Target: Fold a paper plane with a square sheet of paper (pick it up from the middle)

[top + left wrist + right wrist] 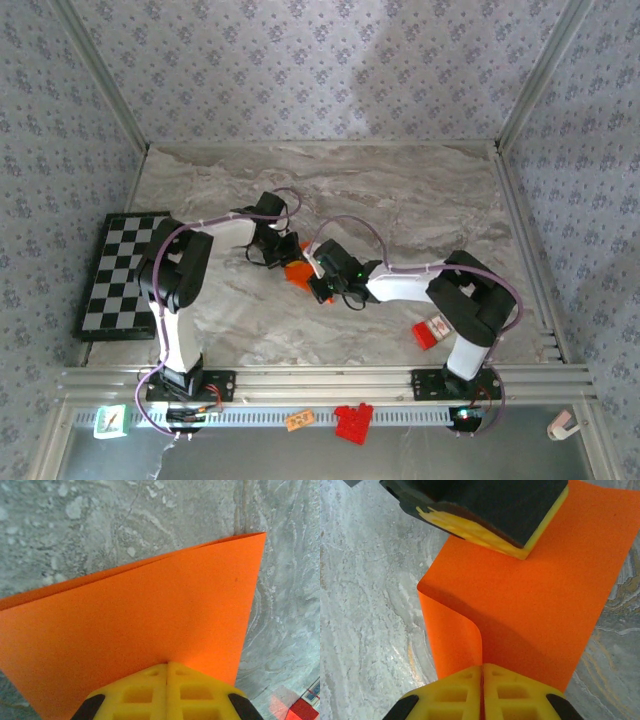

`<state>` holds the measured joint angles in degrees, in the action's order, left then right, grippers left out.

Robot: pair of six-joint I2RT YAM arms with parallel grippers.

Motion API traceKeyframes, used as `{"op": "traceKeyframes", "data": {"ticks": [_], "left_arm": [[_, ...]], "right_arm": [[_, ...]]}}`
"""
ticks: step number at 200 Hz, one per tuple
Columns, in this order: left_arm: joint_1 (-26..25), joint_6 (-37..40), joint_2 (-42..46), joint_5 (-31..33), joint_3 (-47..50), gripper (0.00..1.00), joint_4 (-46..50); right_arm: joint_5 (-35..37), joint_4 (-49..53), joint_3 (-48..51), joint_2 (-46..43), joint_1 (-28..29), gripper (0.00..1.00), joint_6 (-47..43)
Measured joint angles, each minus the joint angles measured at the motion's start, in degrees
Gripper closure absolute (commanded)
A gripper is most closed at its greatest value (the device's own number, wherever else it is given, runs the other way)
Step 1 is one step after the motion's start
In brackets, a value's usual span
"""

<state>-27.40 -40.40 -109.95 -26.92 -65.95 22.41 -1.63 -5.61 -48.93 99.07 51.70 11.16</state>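
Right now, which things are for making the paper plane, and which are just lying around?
For the job:
orange paper sheet, partly folded
left tool, pinching the sheet
right tool, pinching the sheet

Just lying about:
checkerboard
red-and-white box
red blocks
small orange tag

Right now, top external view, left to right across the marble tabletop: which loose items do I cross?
checkerboard → orange paper sheet → red-and-white box
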Motion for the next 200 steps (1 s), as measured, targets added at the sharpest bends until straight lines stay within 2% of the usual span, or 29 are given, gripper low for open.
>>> {"op": "traceKeyframes", "data": {"ticks": [200], "left_arm": [[0.00,0.13,0.00,-0.04,-0.02,0.96,0.00]], "right_arm": [[5.55,3.91,-2.25,2.14,0.59,0.91,0.00]]}}
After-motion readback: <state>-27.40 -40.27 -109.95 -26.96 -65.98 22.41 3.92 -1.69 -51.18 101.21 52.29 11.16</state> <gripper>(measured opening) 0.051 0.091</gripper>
